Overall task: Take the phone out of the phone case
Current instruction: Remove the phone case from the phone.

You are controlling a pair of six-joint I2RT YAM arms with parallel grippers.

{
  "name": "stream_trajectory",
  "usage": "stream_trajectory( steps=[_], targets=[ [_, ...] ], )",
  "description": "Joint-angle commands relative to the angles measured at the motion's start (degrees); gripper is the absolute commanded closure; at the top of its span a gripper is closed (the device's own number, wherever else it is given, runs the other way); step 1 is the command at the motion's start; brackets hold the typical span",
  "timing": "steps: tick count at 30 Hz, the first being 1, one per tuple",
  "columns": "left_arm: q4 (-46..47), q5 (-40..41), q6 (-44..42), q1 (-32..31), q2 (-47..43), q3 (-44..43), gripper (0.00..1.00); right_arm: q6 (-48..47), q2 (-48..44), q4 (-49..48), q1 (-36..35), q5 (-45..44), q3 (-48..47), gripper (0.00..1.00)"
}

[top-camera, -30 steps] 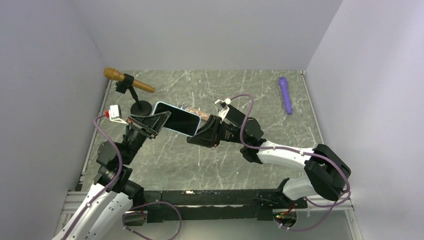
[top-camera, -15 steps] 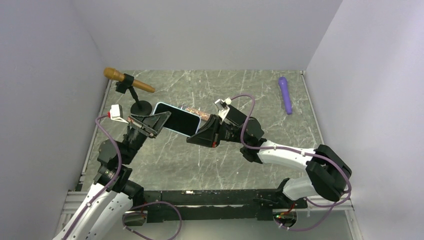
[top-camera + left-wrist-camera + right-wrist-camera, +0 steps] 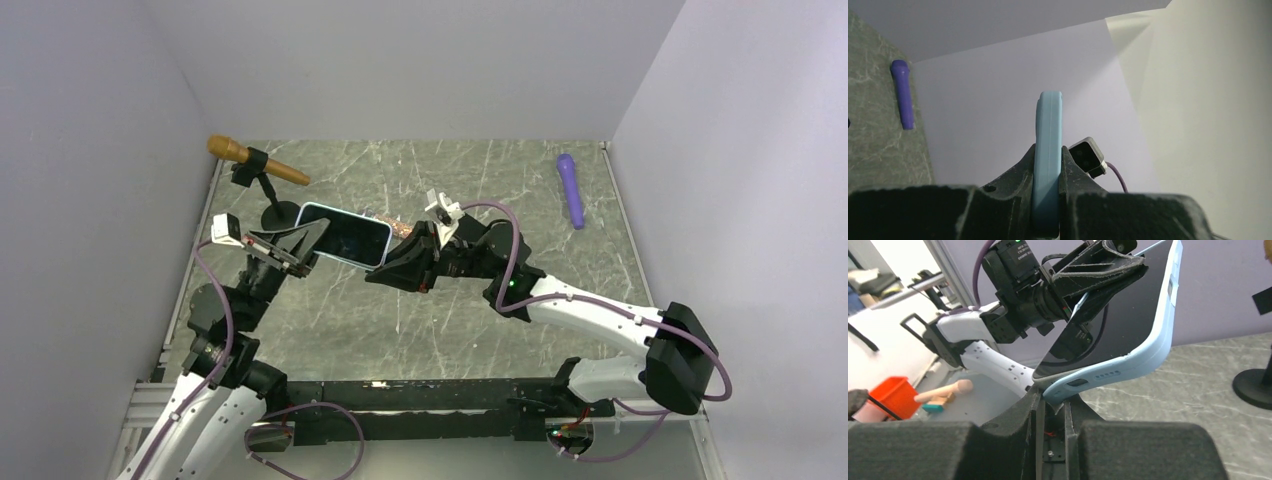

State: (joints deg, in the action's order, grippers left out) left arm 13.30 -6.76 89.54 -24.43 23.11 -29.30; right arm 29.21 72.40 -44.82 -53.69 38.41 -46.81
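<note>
Over table (image 3: 480, 330), left gripper (image 3: 303, 245), right gripper (image 3: 390, 265), both clamped on phone case (image 3: 1047, 150)

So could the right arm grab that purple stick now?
Probably not yet: the right gripper is shut on the cased phone, which the left gripper also holds. The way to the purple stick looks free.

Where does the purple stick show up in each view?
Top external: purple stick at far right, upper half.
Left wrist: upper left.
Right wrist: not in it.
Shared landmark: blue-cased phone, visible in all three views.
</note>
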Motion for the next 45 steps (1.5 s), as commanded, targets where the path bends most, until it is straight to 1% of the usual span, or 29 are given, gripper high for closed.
stream_trajectory(
  steps=[1,3,6,9,11,14,16,17,18,19,22,23,25,27,28,30,31,34,37,39,41,44,45],
  targets=[
    [1.0,-11.1,7.8,-2.3,-0.3,-2.0,1.0,-13.1,1.7,6.6,-1.2,-4.8,-4.8,1.0],
    [2.5,-11.7,7.8,-2.2,0.0,-2.1,1.0,-13.0,1.0,6.0,-1.2,-5.8,-4.1,1.0],
    [5.9,-11.9,7.3,-2.3,0.6,-2.0,1.0,-8.3,2.1,2.8,-0.8,-3.0,-3.9,1.0],
    [10.4,-12.3,7.5,-2.3,1.5,-1.0,1.0,0.9,4.0,-7.4,-0.8,0.8,-1.8,1.0],
    [11.9,-12.5,7.0,-2.3,1.8,-0.6,1.0,5.9,4.8,-11.2,-0.8,1.2,0.1,1.0],
    [13.6,-12.5,3.5,-2.3,1.9,-1.0,1.0,11.2,4.2,-8.9,-0.5,0.9,0.4,1.0],
    [11.7,-12.3,-1.1,-2.3,1.3,-2.9,1.0,11.3,1.8,-0.2,-0.5,-0.9,-1.1,1.0],
    [9.7,-12.0,-4.1,-2.2,0.9,-4.1,1.0,10.6,0.0,6.1,-0.5,-2.9,-1.9,0.97],
    [7.5,-11.8,-6.8,-2.3,0.5,-5.3,1.0,10.4,-1.6,10.3,-0.6,-4.0,-2.1,0.88],
    [5.5,-11.5,-9.8,-2.2,0.1,-6.5,1.0,10.7,-3.3,13.1,-0.7,-5.1,-1.7,0.74],
    [0.2,-10.8,-16.7,-2.2,-0.5,-9.3,1.0,8.6,-8.6,22.4,-0.6,-8.1,-0.3,0.41],
    [-1.3,-10.6,-17.9,-2.2,-0.6,-9.9,1.0,7.5,-10.2,24.5,-0.6,-8.8,0.3,0.33],
    [-1.6,-10.9,-19.5,-2.2,-0.5,-10.2,1.0,5.9,-13.9,28.2,-0.6,-10.4,1.3,0.18],
    [-1.1,-11.6,-19.7,-2.2,0.2,-10.3,1.0,4.8,-16.0,31.2,-0.5,-11.6,1.2,0.1],
    [-0.6,-12.0,-19.5,-2.2,0.7,-10.1,1.0,4.7,-16.6,31.6,-0.5,-11.0,1.0,0.09],
    [0.5,-12.7,-18.8,-2.1,1.4,-9.7,1.0,5.7,-17.5,30.1,-0.3,-9.7,0.7,0.08],
    [1.2,-13.1,-18.5,-2.2,1.7,-9.4,1.0,7.1,-17.7,29.2,-0.1,-8.9,0.5,0.1],
    [3.2,-14.1,-17.5,-2.2,2.3,-8.3,1.0,9.5,-16.8,26.1,0.5,-4.0,-1.3,0.21],
    [4.5,-14.7,-16.5,-2.2,2.2,-7.4,1.0,10.4,-16.1,27.2,1.2,-3.2,-3.3,0.33],
    [4.3,-14.8,-16.8,-2.2,1.7,-7.4,1.0,11.0,-15.8,28.3,2.0,-2.8,-4.2,0.39],
    [2.8,-14.9,-17.7,-2.2,1.3,-8.0,1.0,13.0,-16.1,25.7,3.3,-1.8,-3.4,0.42],
    [2.4,-14.9,-18.0,-2.2,0.5,-7.9,1.0,16.3,-15.9,21.6,5.6,1.2,-2.6,0.54],
    [2.5,-14.7,-17.9,-2.1,0.3,-7.8,1.0,16.8,-15.6,20.7,6.0,2.3,-2.5,0.55]
  ],
)
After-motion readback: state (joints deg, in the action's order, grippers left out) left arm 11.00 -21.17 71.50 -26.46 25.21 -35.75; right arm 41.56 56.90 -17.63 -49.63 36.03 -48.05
